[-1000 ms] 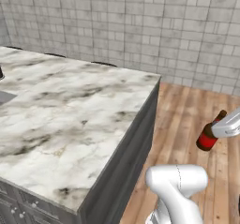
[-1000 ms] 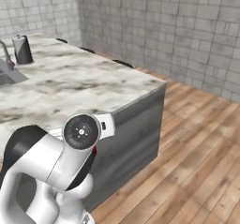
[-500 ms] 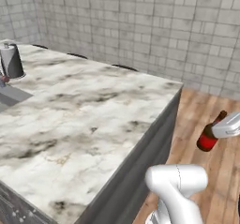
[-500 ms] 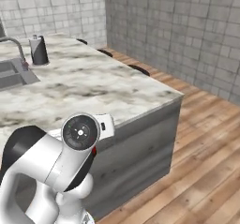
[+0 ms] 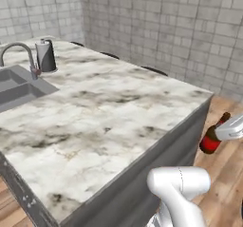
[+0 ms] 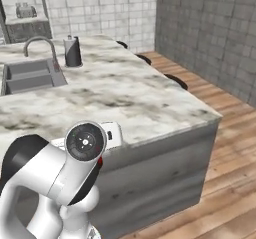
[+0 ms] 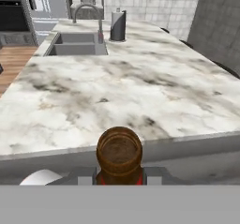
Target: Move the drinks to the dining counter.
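Note:
My gripper (image 5: 227, 131) is shut on the small red-brown beer bottle (image 5: 212, 137) and holds it in the air, off the right corner of the dining counter (image 5: 109, 121) and below its top. In the hand view the bottle's round brown top (image 7: 119, 152) sits between the fingers (image 7: 85, 176), just before the counter's near edge (image 7: 117, 145). The marble top (image 7: 122, 87) stretches away from it.
A grey canister (image 5: 46, 56) stands by the curved faucet (image 5: 19, 50) and inset sink (image 5: 14, 86) at the counter's far left. Dark round stools (image 5: 154, 70) line the far edge. Wooden floor (image 6: 225, 183) lies on the right, and a tiled wall (image 5: 180, 26) stands behind.
The whole picture has shifted as the base drove: the counter is nearer, and the sink, faucet and canister have come further into view. The bottle stays in the gripper.

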You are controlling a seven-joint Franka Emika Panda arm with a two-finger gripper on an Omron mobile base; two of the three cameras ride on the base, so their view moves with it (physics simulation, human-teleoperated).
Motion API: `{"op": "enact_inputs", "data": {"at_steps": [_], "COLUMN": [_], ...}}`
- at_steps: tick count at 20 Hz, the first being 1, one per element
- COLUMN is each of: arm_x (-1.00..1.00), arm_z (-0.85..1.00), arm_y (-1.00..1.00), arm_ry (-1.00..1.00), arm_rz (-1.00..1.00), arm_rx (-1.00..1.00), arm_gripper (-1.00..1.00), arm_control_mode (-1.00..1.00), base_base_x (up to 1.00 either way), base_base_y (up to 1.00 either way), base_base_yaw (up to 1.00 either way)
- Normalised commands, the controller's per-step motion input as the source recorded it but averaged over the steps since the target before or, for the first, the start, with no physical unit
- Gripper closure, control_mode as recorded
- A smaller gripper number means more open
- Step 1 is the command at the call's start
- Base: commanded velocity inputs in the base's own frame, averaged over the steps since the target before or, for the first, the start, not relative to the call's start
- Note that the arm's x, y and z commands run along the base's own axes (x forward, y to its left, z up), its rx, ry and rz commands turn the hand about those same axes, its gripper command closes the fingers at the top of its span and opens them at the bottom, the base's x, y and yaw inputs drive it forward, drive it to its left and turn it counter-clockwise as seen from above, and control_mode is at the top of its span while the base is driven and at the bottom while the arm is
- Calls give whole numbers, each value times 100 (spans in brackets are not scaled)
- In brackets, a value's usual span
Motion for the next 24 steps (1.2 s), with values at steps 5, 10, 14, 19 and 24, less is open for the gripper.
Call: {"op": "enact_inputs", "data": {"at_steps": [5,10,14,19,24], "arm_x": [0,0,0,0,0], "arm_z": [0,0,0,0,0], "arm_y": [0,0,0,0,0], "arm_ry": [0,0,0,0,0], "arm_rz": [0,0,0,0,0], "arm_rx": [0,0,0,0,0], "arm_gripper": [100,100,100,100,100], "arm_control_mode": [100,100,100,100,100], "base_base_x": [58,53,34,18,17], "base_base_y": [-22,-26,-36,-53,-60], "base_base_yaw": [40,39,34,29,28]}}
